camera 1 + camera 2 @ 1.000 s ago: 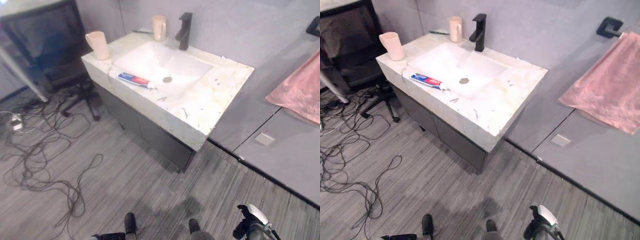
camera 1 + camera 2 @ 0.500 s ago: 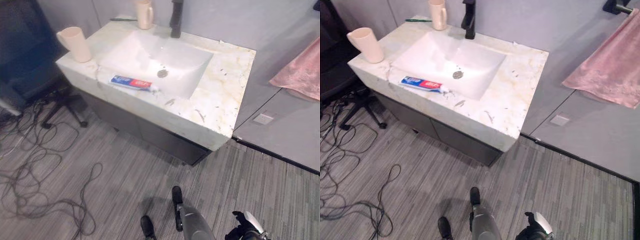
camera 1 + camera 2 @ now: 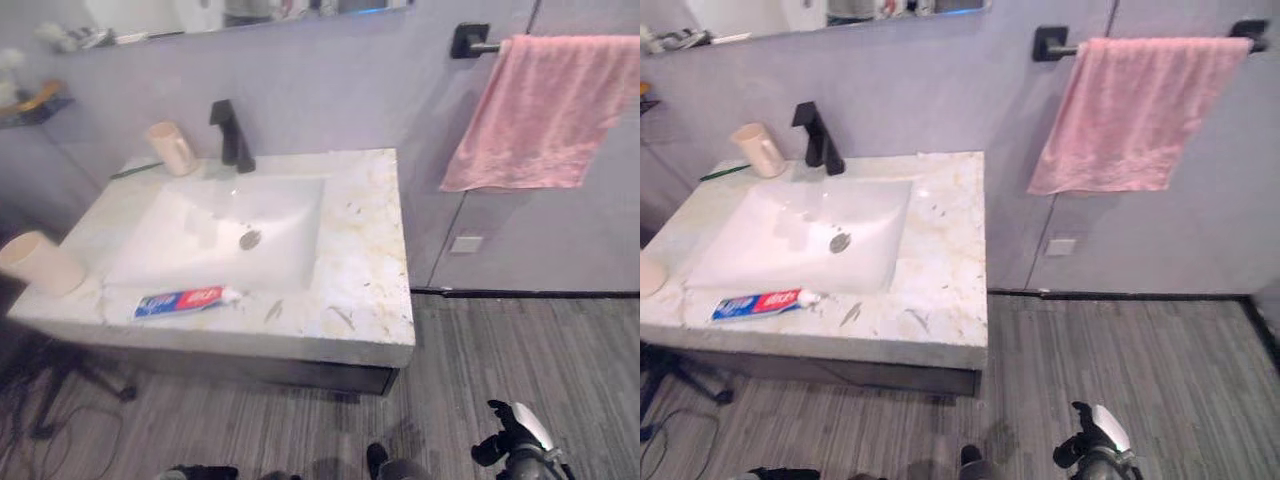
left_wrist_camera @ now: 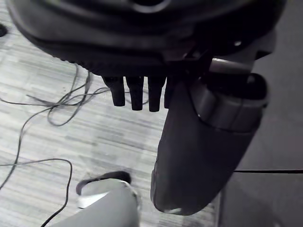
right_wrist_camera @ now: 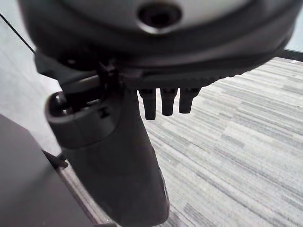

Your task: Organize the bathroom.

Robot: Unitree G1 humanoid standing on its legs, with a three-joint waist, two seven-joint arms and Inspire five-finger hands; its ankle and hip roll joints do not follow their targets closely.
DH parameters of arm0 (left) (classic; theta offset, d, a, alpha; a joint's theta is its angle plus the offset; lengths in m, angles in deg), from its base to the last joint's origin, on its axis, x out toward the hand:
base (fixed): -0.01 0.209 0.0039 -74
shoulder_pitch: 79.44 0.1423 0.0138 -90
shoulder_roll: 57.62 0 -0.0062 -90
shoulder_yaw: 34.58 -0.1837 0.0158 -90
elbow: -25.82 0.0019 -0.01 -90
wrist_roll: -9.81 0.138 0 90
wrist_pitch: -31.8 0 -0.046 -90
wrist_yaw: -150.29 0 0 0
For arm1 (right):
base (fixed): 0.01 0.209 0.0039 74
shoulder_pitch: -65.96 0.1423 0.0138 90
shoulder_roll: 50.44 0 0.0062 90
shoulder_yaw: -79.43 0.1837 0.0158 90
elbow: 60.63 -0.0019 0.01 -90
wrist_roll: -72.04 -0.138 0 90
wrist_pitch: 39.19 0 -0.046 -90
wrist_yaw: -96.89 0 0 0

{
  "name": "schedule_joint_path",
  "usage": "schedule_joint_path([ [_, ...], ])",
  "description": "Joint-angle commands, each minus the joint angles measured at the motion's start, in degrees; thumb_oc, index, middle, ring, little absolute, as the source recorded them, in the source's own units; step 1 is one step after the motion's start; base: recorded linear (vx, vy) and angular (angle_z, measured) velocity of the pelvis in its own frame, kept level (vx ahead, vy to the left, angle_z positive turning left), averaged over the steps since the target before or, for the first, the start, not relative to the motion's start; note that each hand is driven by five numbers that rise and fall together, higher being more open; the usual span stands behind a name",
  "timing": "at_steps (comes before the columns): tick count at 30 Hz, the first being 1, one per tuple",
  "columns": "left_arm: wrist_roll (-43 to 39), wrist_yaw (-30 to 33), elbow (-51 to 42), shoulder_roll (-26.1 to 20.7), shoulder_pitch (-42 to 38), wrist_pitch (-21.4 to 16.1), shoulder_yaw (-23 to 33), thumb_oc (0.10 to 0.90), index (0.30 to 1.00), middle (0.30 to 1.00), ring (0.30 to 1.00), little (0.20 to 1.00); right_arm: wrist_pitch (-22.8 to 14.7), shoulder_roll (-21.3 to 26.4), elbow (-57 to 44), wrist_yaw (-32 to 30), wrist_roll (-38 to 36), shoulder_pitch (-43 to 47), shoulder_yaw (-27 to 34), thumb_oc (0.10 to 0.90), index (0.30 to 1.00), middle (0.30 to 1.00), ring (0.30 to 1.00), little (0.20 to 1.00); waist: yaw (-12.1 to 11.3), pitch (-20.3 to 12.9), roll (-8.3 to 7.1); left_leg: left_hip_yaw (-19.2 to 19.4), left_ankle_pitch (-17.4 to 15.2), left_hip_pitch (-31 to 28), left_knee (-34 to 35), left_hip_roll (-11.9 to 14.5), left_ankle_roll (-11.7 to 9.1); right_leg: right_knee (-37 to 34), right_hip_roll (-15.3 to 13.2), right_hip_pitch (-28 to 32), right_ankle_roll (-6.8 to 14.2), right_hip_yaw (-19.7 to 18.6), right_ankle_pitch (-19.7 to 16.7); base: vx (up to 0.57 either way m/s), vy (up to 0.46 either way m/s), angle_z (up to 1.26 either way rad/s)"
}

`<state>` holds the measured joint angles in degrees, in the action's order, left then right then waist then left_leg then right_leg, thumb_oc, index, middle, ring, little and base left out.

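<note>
Marble vanity (image 3: 940, 290) holds toothpaste (image 3: 758, 303); both hands (image 4: 142, 90) (image 5: 163, 101) hang empty, fingers seemingly straight.

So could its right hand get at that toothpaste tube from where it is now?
Probably not yet: the right hand hangs low over the floor, well short of the toothpaste tube on the counter's front edge, left of centre.

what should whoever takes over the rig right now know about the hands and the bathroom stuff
Left hand: empty, fingers straight, hanging low over the floor.
Right hand: empty, fingers straight, also low at the robot's side.
On the marble vanity top: a red, white and blue toothpaste tube lies flat on the front edge, left of centre. One beige cup stands at the far left edge, another beige cup at the back beside the black faucet, with a green toothbrush lying beside it.
The pink towel hangs on the wall bar.
Done: nothing visibly sorted. Left: everything.
</note>
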<state>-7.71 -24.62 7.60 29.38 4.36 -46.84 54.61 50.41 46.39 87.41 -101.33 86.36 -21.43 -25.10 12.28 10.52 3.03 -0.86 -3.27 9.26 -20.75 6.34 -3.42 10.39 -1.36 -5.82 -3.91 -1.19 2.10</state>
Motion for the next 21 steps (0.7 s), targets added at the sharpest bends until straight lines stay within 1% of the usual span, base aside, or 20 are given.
schedule_joint_path([
  [1,-2.7,3.0,-0.5,-2.3,3.7,-0.2,1.7,0.8,0.9,0.9,0.9,0.9,-1.2,2.6,0.0,-3.5,-0.3,0.5,0.1,0.8,0.9,0.9,0.9,0.9,-1.2,-1.4,-0.05,-2.6,5.2,-5.9,3.6,1.1,1.3,2.0,1.4,-3.3,7.4,3.0,1.2,0.1,0.182,-0.98],
  [2,-3.7,4.5,0.2,-2.2,4.4,-1.1,2.8,0.8,0.9,0.9,0.9,0.9,-0.8,2.3,0.4,-4.3,-0.9,1.1,-0.4,0.8,0.9,0.9,0.9,0.9,-2.2,-1.5,0.23,-5.4,5.5,-7.3,7.9,1.7,1.1,1.7,1.2,-2.9,7.9,1.2,1.3,0.07,0.158,-0.71],
  [3,-4.3,5.1,0.4,-2.2,4.6,-1.4,3.1,0.8,0.9,0.9,0.9,0.9,-0.7,2.2,0.5,-4.4,-0.7,1.4,-0.6,0.8,0.9,0.9,0.9,0.9,-2.5,-1.5,0.36,-6.3,5.4,-7.6,9.1,1.6,1.0,1.7,1.1,-2.8,8.0,0.7,1.4,0.08,0.248,-0.66],
  [4,-6.4,6.5,0.9,-1.9,4.9,-2.1,3.8,0.8,0.9,0.9,0.9,0.9,-0.1,2.2,0.5,-4.9,-1.3,1.8,-1.1,0.8,0.9,0.9,0.9,0.9,-2.9,-1.3,0.72,-6.8,4.6,-8.2,11.0,1.1,1.1,1.7,0.6,-2.6,8.5,-0.1,1.5,0.04,0.269,-0.49],
  [5,-8.5,9.5,1.4,-1.6,4.6,-2.3,4.9,0.8,0.9,0.9,0.9,0.9,0.4,2.2,0.4,-5.3,-1.9,1.9,-0.9,0.8,0.9,0.9,0.9,0.9,-2.6,-1.1,1.06,-5.0,3.0,-8.1,10.9,-0.1,1.0,1.6,-0.4,-2.4,8.9,-0.4,1.5,0.03,0.267,-0.43],
  [6,-9.4,10.1,1.7,-1.5,4.5,-2.6,5.0,0.8,0.9,0.9,0.9,0.9,0.6,2.2,0.3,-5.5,-2.0,1.8,-0.8,0.8,0.9,0.9,0.9,0.9,-2.4,-1.0,1.15,-4.2,2.7,-7.8,10.6,-0.3,1.1,1.6,-0.7,-2.4,9.0,-0.3,1.4,0.01,0.263,-0.23],
  [7,-12.2,12.4,2.4,-1.5,4.0,-3.7,5.8,0.8,0.9,0.9,0.9,0.9,0.9,2.0,0.3,-5.7,-1.5,1.4,-0.3,0.8,0.9,0.9,0.9,0.9,-1.6,-0.9,1.44,0.1,1.3,-7.8,11.1,-0.7,1.1,1.7,-1.6,-2.5,9.5,0.6,1.3,0.0,0.207,-0.03],
  [8,-13.8,14.6,2.8,-1.6,3.5,-3.8,6.3,0.8,0.9,0.9,0.9,0.9,1.2,1.8,0.3,-6.0,-1.2,0.8,0.3,0.8,0.9,0.9,0.9,0.9,-0.7,-1.0,1.6,3.6,0.1,-8.4,12.0,-0.9,1.2,1.8,-2.3,-2.5,9.9,1.5,1.2,0.01,0.215,0.05],
  [9,-15.4,16.4,3.0,-1.8,3.1,-4.1,6.8,0.8,0.9,0.9,0.9,0.9,1.4,1.5,0.4,-6.3,-1.4,0.4,0.6,0.8,0.9,0.9,0.9,0.9,-0.1,-1.1,1.71,5.3,-0.1,-8.7,12.8,-0.9,1.2,2.1,-2.6,-2.6,10.1,2.2,1.3,0.02,0.175,0.12],
  [10,-19.0,19.6,3.3,-2.1,2.6,-5.0,7.7,0.8,0.9,0.9,0.9,0.9,1.8,0.9,0.6,-6.8,-1.7,-0.3,1.1,0.8,0.9,0.9,0.9,0.9,0.6,-1.2,1.7,6.7,0.1,-9.1,14.1,-0.8,1.1,2.4,-2.9,-2.6,10.3,3.0,1.4,0.02,0.132,0.38],
  [11,-23.1,23.4,3.4,-2.6,2.1,-6.9,8.7,0.8,0.9,0.9,0.9,0.9,1.5,0.2,1.1,-7.6,-2.2,-1.2,1.3,0.8,0.9,0.9,0.9,0.9,0.7,-1.5,1.07,6.2,0.0,-8.8,14.3,-0.7,1.0,2.0,-3.0,-2.2,10.5,3.1,1.4,0.01,0.092,0.66],
  [12,-22.9,23.2,3.4,-2.6,2.1,-6.5,8.8,0.8,0.9,0.9,0.9,0.9,1.5,0.1,1.2,-7.6,-2.1,-1.2,1.3,0.8,0.9,0.9,0.9,0.9,0.7,-1.6,1.02,6.1,0.0,-8.7,14.3,-0.7,1.0,1.9,-3.0,-2.1,10.5,3.1,1.4,0.0,0.04,0.95],
  [13,-25.1,25.5,3.5,-2.8,2.0,-7.6,10.1,0.8,0.9,0.9,0.9,0.9,1.1,-0.2,1.7,-7.7,-1.9,-1.5,1.3,0.8,0.9,0.9,0.9,0.9,0.6,-1.8,0.58,6.4,0.1,-8.7,14.7,-0.4,0.9,1.6,-3.1,-2.0,10.7,3.2,1.4,0.01,0.01,0.74],
  [14,-27.3,27.6,3.9,-3.1,2.3,-9.8,11.8,0.8,0.9,0.9,0.9,0.9,0.5,-0.7,2.4,-7.8,-1.6,-1.6,1.1,0.8,0.9,0.9,0.9,0.9,0.4,-2.1,-0.08,6.7,0.4,-8.9,15.3,-0.1,0.9,1.3,-3.0,-1.9,10.8,3.4,1.3,0.01,0.009,0.45],
  [16,-29.8,29.2,3.8,-3.2,2.9,-10.8,13.0,0.8,0.9,0.9,0.9,0.9,-0.1,-0.7,2.5,-8.0,-2.2,-1.7,0.7,0.8,0.9,0.9,0.9,0.9,0.1,-2.3,-0.66,6.8,0.8,-9.0,16.4,0.6,0.7,0.7,-2.7,-1.3,10.7,3.8,1.4,0.01,0.005,0.15],
  [17,-30.3,29.3,3.8,-3.2,3.1,-10.9,13.2,0.8,0.9,0.9,0.9,0.9,-0.2,-0.7,2.5,-8.1,-2.2,-1.7,0.6,0.8,0.9,0.9,0.9,0.9,0.1,-2.3,-0.7,6.8,1.1,-9.1,16.8,0.7,0.6,0.6,-2.6,-1.2,10.7,3.8,1.4,0.01,0.077,0.17],
  [18,-30.6,29.4,4.1,-3.2,3.9,-11.1,14.2,0.8,0.9,0.9,0.9,0.9,-0.3,-0.3,2.3,-8.5,-2.7,-1.5,0.5,0.8,0.9,0.9,0.9,0.9,-0.4,-2.4,-1.17,6.0,1.5,-8.8,16.9,1.2,0.4,0.3,-2.3,-0.7,10.4,3.8,1.8,0.01,0.089,0.16],
  [19,-30.4,29.3,4.1,-3.1,4.0,-11.1,14.4,0.8,0.9,0.9,0.9,0.9,-0.3,-0.3,2.4,-8.5,-2.8,-1.5,0.4,0.8,0.9,0.9,0.9,0.9,-0.5,-2.4,-1.24,5.8,1.4,-8.7,16.6,1.2,0.4,0.3,-2.3,-0.7,10.4,3.8,1.9,0.01,0.197,0.18],
  [20,-28.9,28.6,4.6,-2.9,4.6,-11.6,15.3,0.8,0.9,0.9,0.9,0.9,0.0,0.1,2.1,-8.7,-3.1,-1.0,0.2,0.8,0.9,0.9,0.9,0.9,-1.1,-2.1,-1.86,4.9,-0.3,-7.6,13.0,0.4,0.9,0.9,-2.8,-0.4,10.1,3.3,2.1,-0.01,0.202,0.11],
  [21,-27.4,28.1,4.7,-3.0,4.7,-11.4,15.3,0.8,0.9,0.9,0.9,0.9,0.1,0.4,1.7,-8.8,-3.6,-0.7,0.2,0.8,0.9,0.9,0.9,0.9,-1.2,-1.9,-2.2,5.2,-1.3,-6.9,10.1,0.1,1.2,1.1,-3.2,-0.4,10.0,3.0,2.1,-0.02,0.226,0.01],
])
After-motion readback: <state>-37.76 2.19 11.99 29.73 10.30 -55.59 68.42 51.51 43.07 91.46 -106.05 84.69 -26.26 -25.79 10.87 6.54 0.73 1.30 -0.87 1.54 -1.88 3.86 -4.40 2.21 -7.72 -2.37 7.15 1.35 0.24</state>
